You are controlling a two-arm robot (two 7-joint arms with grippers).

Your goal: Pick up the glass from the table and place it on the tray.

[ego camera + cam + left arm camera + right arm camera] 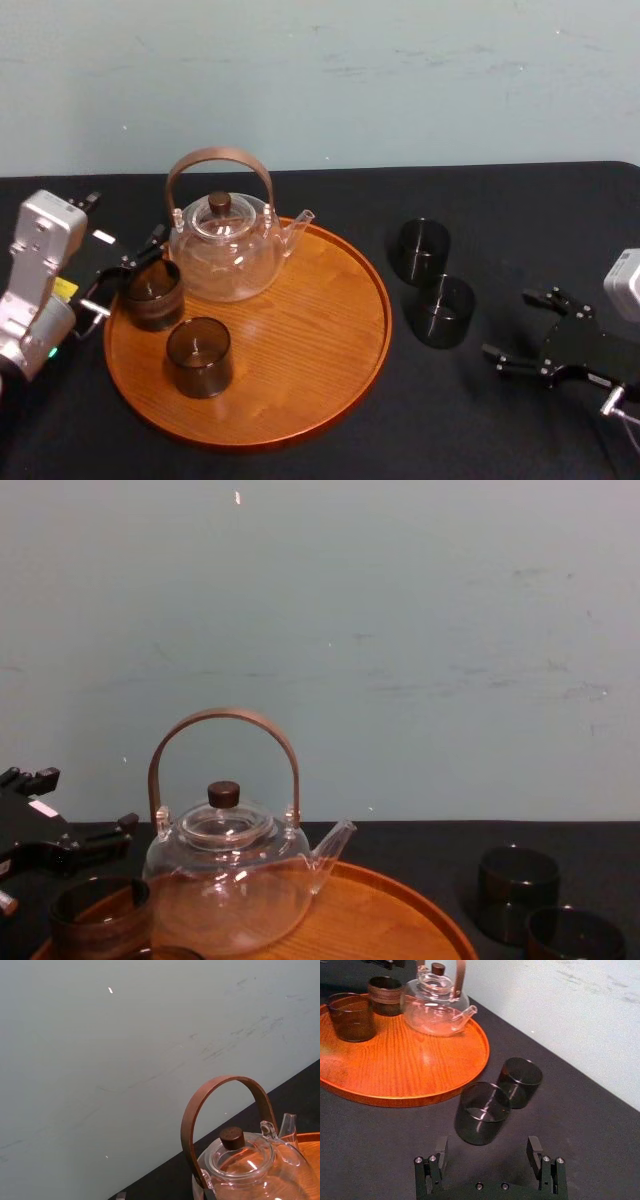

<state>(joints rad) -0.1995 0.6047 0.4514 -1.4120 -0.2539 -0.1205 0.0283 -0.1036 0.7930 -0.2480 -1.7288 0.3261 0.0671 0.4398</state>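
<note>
The tray (330,330) is made of orange-brown wood, and its grain is seen under a smooth, lightly sheened finish. The teapot (225,255) is formed of clear, glossy glass and fitted with a bent wooden handle (215,155). The glasses (443,310) are made of dark smoked glass, smooth and shiny. The table (520,220) is covered with matt black cloth.

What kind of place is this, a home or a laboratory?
Probably a robot test bench, not a home: a black-covered table against a bare wall, a glass teapot on a wooden tray, the left hand at the tray's edge, the right hand near two glasses.
</note>
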